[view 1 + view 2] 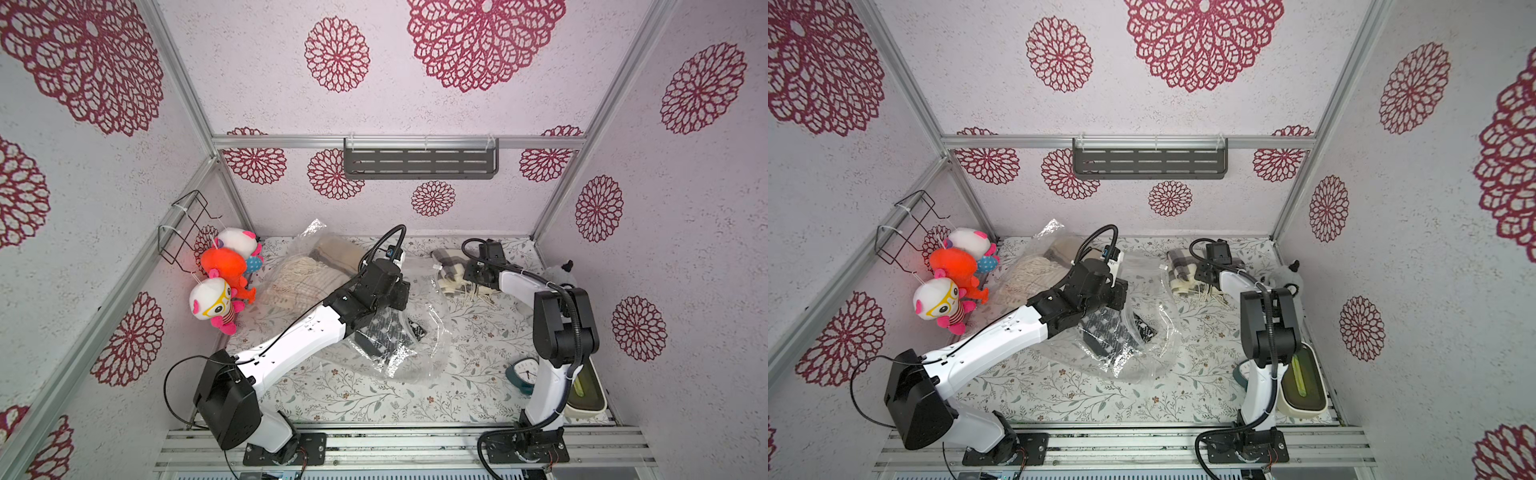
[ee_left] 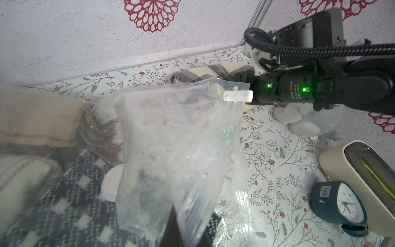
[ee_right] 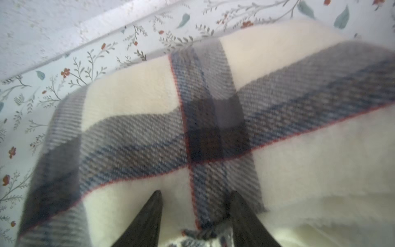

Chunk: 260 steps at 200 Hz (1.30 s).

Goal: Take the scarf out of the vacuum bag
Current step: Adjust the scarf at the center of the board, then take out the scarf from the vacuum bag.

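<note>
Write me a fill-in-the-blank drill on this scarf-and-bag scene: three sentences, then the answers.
1. The left claw is ___ on the plastic of the vacuum bag.
2. The plaid scarf sits between the right claw's two ___.
3. ___ plush toys hang at the robot's left side.

Answers: shut; fingers; Three.

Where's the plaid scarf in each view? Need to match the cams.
Top view: plaid scarf, back of the floral mat, right of centre.
Top view: scarf, same spot.
Left wrist: scarf behind the raised vacuum bag's top edge.
Right wrist: scarf fills the picture.
Shared landmark: the floral mat.
</note>
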Each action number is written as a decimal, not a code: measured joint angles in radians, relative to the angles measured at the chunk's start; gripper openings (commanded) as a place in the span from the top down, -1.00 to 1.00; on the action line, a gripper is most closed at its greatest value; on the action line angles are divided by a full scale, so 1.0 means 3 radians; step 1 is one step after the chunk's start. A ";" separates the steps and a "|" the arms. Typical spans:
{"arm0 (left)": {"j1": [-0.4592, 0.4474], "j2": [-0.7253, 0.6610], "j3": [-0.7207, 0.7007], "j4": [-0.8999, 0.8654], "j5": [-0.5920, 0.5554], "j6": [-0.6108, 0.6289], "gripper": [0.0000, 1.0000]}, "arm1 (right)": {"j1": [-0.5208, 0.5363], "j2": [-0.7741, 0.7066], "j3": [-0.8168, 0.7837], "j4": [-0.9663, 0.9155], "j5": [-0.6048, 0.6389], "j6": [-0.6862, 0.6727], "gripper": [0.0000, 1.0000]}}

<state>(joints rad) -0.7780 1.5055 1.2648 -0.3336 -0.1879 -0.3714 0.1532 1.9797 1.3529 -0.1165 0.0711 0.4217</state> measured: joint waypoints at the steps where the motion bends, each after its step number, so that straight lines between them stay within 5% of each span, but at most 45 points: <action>1: 0.0000 0.0000 -0.0001 0.0000 0.0000 0.0000 1.00 | 0.0000 0.0009 0.0003 0.0001 -0.0005 0.0000 0.00; 32: -0.0003 -0.0022 -0.0055 0.0017 -0.0001 -0.0009 1.00 | -0.0039 0.0254 -0.0009 0.0228 -0.0131 0.0042 0.03; 78: -0.0004 -0.0048 -0.0080 0.0001 -0.0006 -0.0023 0.99 | -0.0022 -0.0310 -0.0577 0.0292 -0.0159 0.0075 -0.10; 134: -0.0004 0.0000 0.0158 -0.0084 0.0163 -0.0050 0.98 | 0.0331 -0.2419 -0.1595 0.0200 -0.0322 0.0211 -0.18; 175: -0.0013 0.0053 0.0245 -0.0182 0.0203 -0.0086 0.96 | 0.1006 -0.3582 -0.2541 0.0197 -0.0454 0.0563 -0.28; 212: -0.0056 0.0056 0.0244 -0.0189 0.0191 -0.0146 0.96 | 0.1694 -0.3606 -0.2982 0.0301 -0.0472 0.0862 -0.37; 260: -0.0123 0.0056 0.0231 -0.0179 0.0161 -0.0178 0.96 | 0.2075 -0.2856 -0.3038 0.1035 -0.0365 0.1142 -0.66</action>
<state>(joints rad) -0.8150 1.5223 1.3342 -0.3874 -0.1394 -0.4248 0.7757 1.1229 0.4416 0.1940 -0.0383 0.7643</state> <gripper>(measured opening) 0.050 0.819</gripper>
